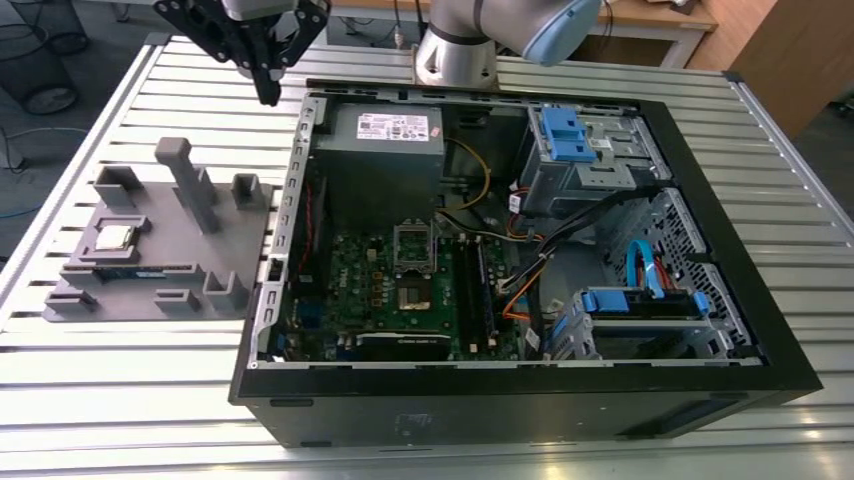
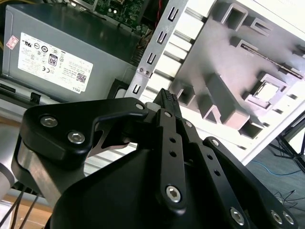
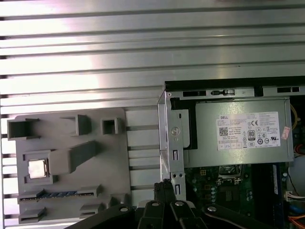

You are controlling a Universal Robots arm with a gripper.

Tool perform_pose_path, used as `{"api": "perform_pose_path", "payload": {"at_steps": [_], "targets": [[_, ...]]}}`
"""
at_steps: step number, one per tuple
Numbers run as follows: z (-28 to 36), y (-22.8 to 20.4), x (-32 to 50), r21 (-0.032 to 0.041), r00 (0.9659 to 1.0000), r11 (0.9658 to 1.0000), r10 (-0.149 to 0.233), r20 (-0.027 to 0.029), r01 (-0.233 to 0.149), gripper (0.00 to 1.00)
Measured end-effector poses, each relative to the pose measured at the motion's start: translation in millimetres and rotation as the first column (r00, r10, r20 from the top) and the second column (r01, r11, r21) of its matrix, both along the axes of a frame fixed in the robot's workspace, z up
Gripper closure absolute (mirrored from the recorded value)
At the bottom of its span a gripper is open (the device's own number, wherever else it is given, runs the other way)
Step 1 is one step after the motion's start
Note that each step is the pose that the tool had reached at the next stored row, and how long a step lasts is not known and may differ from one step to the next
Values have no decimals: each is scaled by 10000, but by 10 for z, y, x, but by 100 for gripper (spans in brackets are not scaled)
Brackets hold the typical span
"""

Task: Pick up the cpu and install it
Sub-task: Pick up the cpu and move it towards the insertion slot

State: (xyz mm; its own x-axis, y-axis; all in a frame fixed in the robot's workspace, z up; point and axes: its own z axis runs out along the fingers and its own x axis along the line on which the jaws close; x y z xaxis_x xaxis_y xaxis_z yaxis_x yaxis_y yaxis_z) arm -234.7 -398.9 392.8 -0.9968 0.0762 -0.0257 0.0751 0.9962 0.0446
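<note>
Closed and empty, end effector point(image 1: 271, 88) poised at upper left of the exterior view above the counter point(image 1: 134, 400), well apart from the cpu point(image 1: 115, 237) lying flat in a grey holder point(image 1: 174, 250) at middle left; probably best opened before lowering squarely over the chip's edges.

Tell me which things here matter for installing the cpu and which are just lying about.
For the job: cpu, sitting in the grey holder; gripper, shut and empty, over the table; socket frame on the motherboard.
Lying about: memory stick; power supply; blue drive brackets.
</note>
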Motion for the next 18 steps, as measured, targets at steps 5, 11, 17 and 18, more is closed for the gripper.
{"api": "perform_pose_path", "payload": {"at_steps": [5, 11, 17, 18], "targets": [[0, 0, -27, 0, 10000, 10000, 0, 0, 0, 89], [0, 0, -56, 0, 10000, 10000, 0, 0, 0, 89], [0, 0, -85, 0, 10000, 10000, 0, -1, 0, 89], [0, 0, -90, 0, 10000, 10000, 0, 0, 0, 89]]}}
